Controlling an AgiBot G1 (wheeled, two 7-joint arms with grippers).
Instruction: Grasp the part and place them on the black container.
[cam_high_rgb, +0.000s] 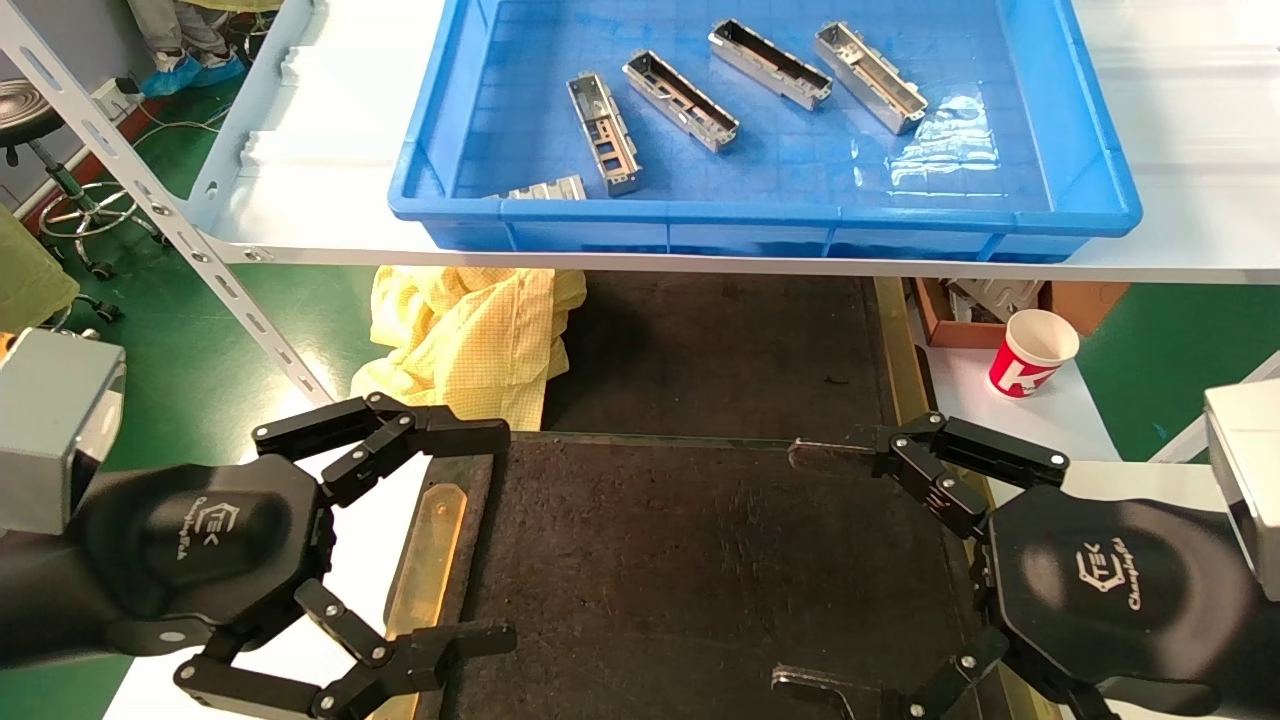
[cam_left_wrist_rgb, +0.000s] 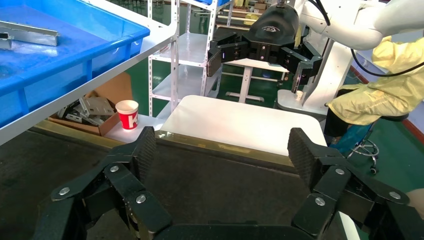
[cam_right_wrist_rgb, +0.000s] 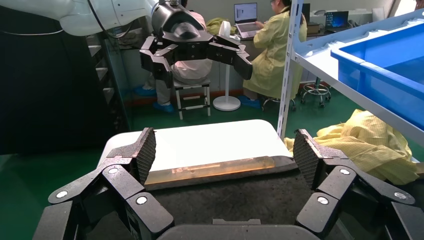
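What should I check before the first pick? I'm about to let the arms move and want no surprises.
1. Left end effector open, empty: ok.
2. Right end effector open, empty: ok.
3. Parts lying apart in the blue crate: ok.
4. One part tucked against the crate's near wall, mostly hidden: not ok.
5. Black container surface bare: ok.
6. Plastic film away from the parts: ok.
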